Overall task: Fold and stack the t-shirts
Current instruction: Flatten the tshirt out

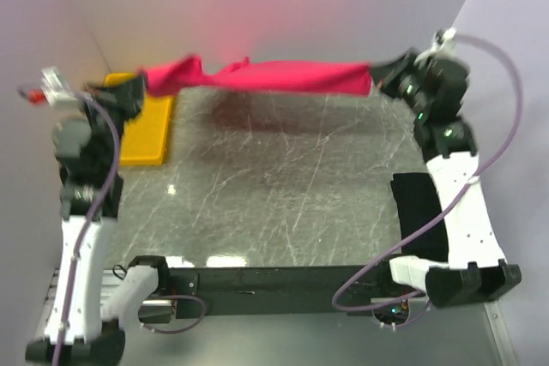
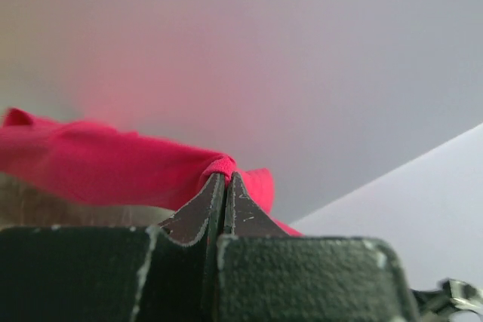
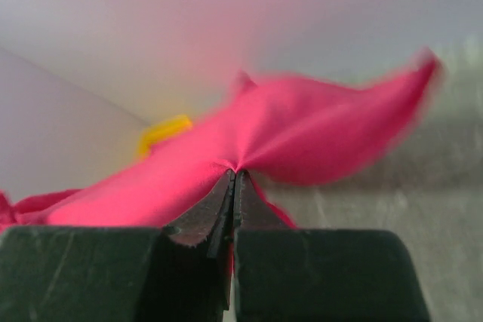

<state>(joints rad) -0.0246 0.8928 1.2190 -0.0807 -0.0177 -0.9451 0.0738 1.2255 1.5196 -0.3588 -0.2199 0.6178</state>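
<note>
The crimson-pink t-shirt (image 1: pixel 257 77) hangs stretched in the air across the far side of the table, between my two grippers. My left gripper (image 1: pixel 137 90) is shut on its left end; in the left wrist view the jaws (image 2: pixel 224 179) pinch a fold of the pink cloth (image 2: pixel 98 167). My right gripper (image 1: pixel 383 76) is shut on its right end; in the right wrist view the jaws (image 3: pixel 235 175) pinch the pink cloth (image 3: pixel 302 133). A black t-shirt (image 1: pixel 420 207) lies folded on the table at the right, beside the right arm.
A yellow plastic tray (image 1: pixel 146 130) lies at the far left of the dark marbled table (image 1: pixel 274 195), partly under the left gripper; it also shows in the right wrist view (image 3: pixel 162 132). Grey walls stand close behind and at both sides.
</note>
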